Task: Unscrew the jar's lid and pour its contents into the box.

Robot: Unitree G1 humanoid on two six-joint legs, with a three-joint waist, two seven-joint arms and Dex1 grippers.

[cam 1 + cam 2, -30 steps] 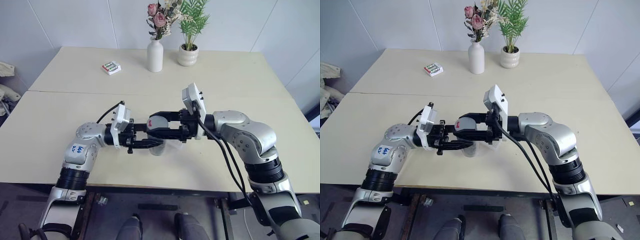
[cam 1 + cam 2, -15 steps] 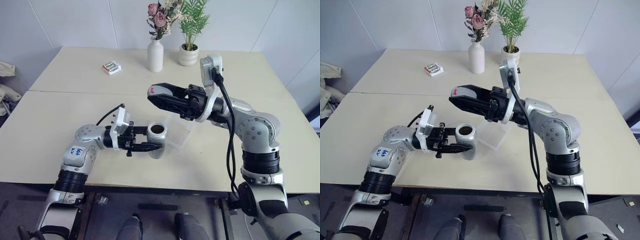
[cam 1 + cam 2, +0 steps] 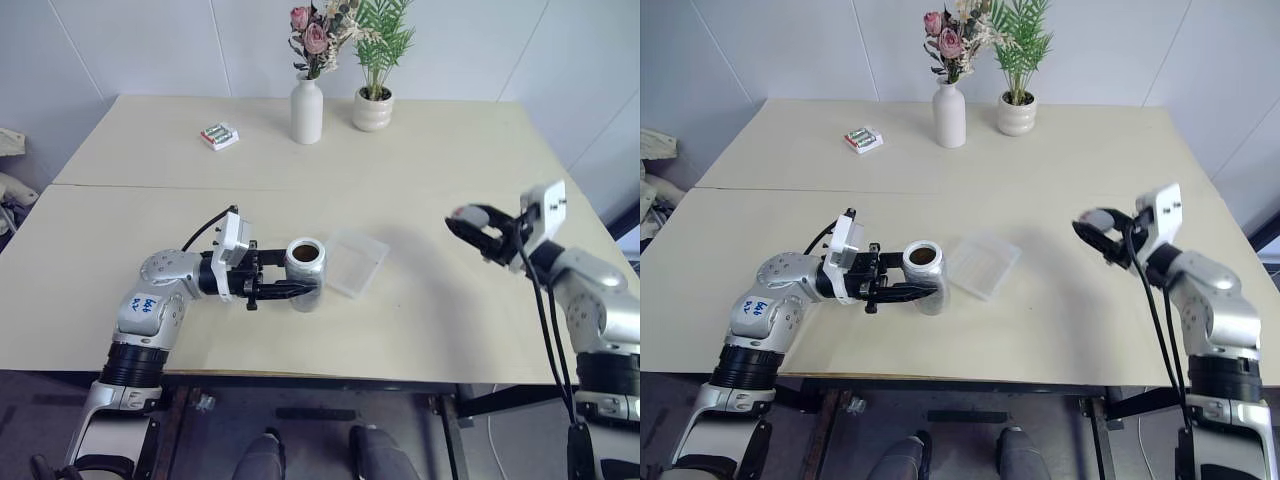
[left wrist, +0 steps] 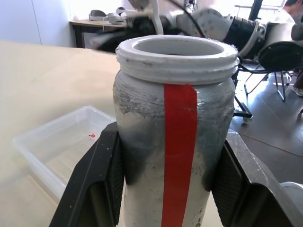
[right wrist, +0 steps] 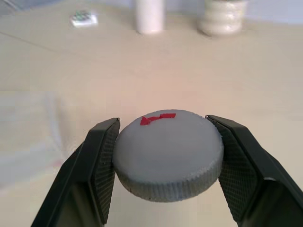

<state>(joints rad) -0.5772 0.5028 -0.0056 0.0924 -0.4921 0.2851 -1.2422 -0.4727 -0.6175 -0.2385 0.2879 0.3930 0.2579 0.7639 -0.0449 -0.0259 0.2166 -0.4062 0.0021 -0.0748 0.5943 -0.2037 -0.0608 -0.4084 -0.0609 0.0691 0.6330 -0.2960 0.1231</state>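
The open opaque grey plastic jar (image 3: pixel 305 268) is clamped by the left gripper (image 3: pixel 296 290) just left of the shallow translucent square box (image 3: pixel 357 262) on the surface; the round grey lid (image 5: pixel 168 153) is pinched in the right gripper (image 3: pixel 478 231) far right; a hasty tilt could spill contents outside the box.

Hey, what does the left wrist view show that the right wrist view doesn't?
Left wrist view: the left gripper clamped on the open jar, with its red stripe and bare threaded rim. Right wrist view: the right gripper holding the lid with a red mark on top, plus the white vase, plant pot and small pack beyond. Both: the box and the table.
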